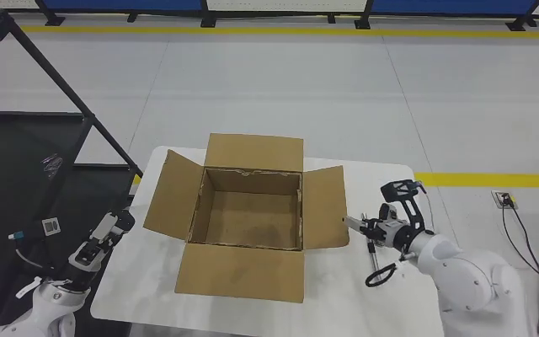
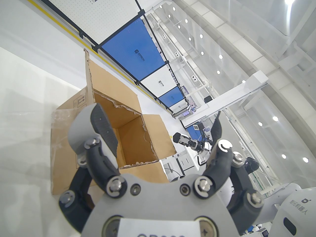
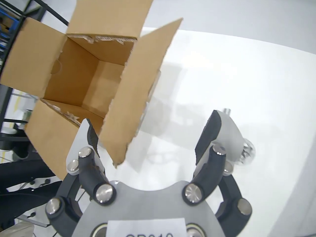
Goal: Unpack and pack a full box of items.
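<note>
**Open cardboard box (image 1: 248,221) on white table (image 1: 337,291); both grippers wide, holding nothing**

Box: the cardboard box stands upright on the white table with all four flaps folded outward. Ragged, torn edges run along the rim where the flaps hinge. The plain cardboard floor shows from above, and the inner walls show in the right wrist view. A black frame (image 1: 93,126) stands beyond the box's left flap, off the table.

Left arm: the left gripper (image 2: 158,115) sits outboard of the box's left flap, apart from it and pointed toward the box. Its fingers (image 2: 103,127) are spread, with nothing between the pads.

Right arm: the right gripper (image 3: 151,119) sits just beside the outer edge of the box's right flap. Its fingers (image 3: 206,134) are spread and carry nothing. In the right wrist view the free corner of that flap appears between them. From above, one fingertip reaches the flap's edge; I cannot tell whether it touches.
</note>
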Robot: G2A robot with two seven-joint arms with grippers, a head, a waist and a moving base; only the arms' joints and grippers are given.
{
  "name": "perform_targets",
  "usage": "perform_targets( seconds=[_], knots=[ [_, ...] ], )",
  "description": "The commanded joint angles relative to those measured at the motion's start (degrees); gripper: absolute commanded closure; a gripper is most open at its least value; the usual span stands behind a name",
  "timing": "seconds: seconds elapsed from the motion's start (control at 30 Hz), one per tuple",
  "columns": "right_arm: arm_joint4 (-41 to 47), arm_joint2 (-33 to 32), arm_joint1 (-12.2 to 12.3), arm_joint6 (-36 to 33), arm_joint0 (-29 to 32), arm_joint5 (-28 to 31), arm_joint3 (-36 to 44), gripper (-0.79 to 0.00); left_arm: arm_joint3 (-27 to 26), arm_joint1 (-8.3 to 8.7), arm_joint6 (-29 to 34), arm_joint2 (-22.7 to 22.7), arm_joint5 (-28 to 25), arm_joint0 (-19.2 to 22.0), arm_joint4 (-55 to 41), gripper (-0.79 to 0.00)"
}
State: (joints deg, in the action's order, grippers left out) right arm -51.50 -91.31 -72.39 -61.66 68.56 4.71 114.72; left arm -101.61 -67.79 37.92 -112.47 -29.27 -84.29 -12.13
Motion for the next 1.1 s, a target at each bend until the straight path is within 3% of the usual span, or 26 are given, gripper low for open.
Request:
perform_targets(
  seconds=[0.0, 0.1, 0.53, 0.67, 0.83, 1.07],
  knots=[
    [-2.68, -0.54, 0.25, -0.94, 2.2, -1.06, 2.13, -0.785, 0.0, 0.0, 0.0, 0.0, 0.0, 0.0, 0.0, -0.785],
    [-5.94, -1.51, 0.42, -1.04, 4.91, -4.71, 4.74, -0.785, 0.0, 0.0, 0.0, 0.0, 0.0, 0.0, 0.0, -0.785],
    [-6.97, -1.46, 0.45, 0.46, 5.27, -5.18, 4.05, -0.785, 0.0, 0.0, 0.0, 0.0, 0.0, 0.0, 0.0, -0.785],
    [-7.83, -2.9, 0.67, 1.02, 4.62, -7.32, 0.72, -0.785, 0.0, 0.0, 0.0, 0.0, 0.0, 0.0, 0.0, -0.785],
    [-6.5, -5.39, 1.5, -4.75, 2.21, -3.22, -6.69, -0.785, 0.0, 0.0, 0.0, 0.0, 0.0, 0.0, 0.0, -0.785],
    [-5.64, -0.91, 1.97, -12.29, -2.56, -0.52, -16.35, -0.785, 0.0, 0.0, 0.0, 0.0, 0.0, 0.0, 0.0, -0.785]
  ],
)
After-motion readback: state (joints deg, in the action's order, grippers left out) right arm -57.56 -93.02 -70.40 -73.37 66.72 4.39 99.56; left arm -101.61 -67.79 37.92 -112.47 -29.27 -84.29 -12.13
